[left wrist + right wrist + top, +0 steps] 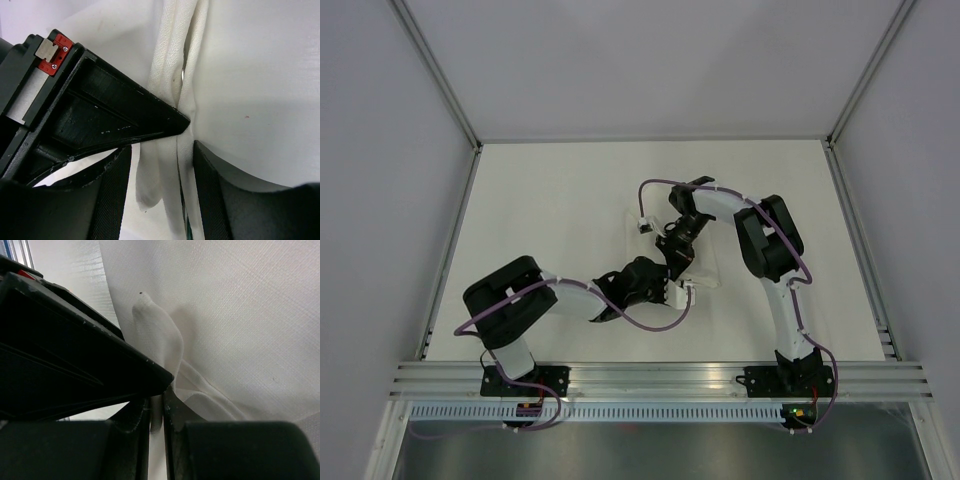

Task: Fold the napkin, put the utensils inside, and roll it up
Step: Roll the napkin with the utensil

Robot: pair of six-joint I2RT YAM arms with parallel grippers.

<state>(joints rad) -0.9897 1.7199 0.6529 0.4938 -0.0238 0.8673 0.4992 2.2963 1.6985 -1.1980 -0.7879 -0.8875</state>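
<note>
The right pincer [157, 412] is clenching a fold of the napkin [160, 337], which is lying bunched mid-worktop [550, 200]. The left pincer [161, 150] is straddling the napkin's folds; whether it is gripping, I cannot tell.

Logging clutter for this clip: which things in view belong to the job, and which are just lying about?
Job: plain white soft cloth napkin; left claw, around it; right claw, pinching it.
Lying about: nothing seen, only the white table.
</note>
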